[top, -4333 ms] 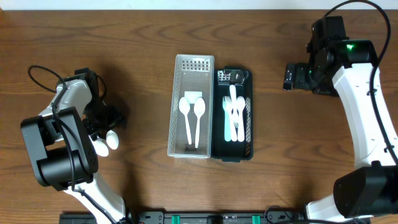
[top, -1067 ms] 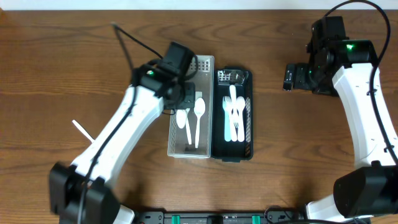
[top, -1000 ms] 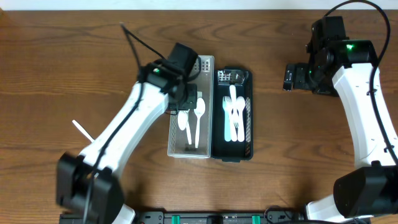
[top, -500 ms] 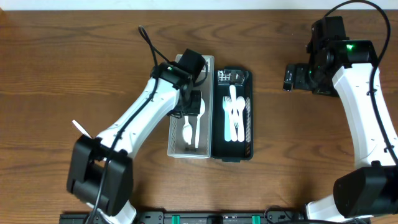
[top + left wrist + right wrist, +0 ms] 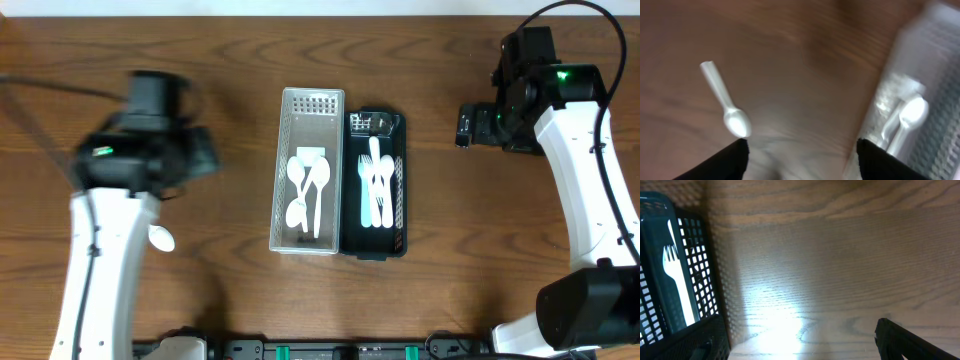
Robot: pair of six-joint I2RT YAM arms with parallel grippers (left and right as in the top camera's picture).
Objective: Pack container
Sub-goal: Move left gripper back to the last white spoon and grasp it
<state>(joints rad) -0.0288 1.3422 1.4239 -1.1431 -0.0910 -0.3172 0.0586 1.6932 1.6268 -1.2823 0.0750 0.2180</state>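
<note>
A white mesh basket (image 5: 283,170) holds three white spoons (image 5: 308,185). Beside it, a black basket (image 5: 401,190) holds white forks (image 5: 376,180). One more white spoon (image 5: 160,237) lies on the table at the left and also shows in the left wrist view (image 5: 726,104). My left gripper (image 5: 195,158) is blurred. It is open and empty above bare wood (image 5: 802,160), between that spoon and the white basket (image 5: 935,60). My right gripper (image 5: 467,122) hangs open and empty to the right of the black basket (image 5: 675,275). One of its fingers (image 5: 910,342) shows.
The wooden table (image 5: 200,50) carries only the two baskets, side by side in the middle, and the loose spoon at the left. The right arm (image 5: 575,150) stands along the right edge.
My left gripper carried a spoon from the left to the white basket, left it there as the third spoon, and swung back left, open. The right arm has not moved.
</note>
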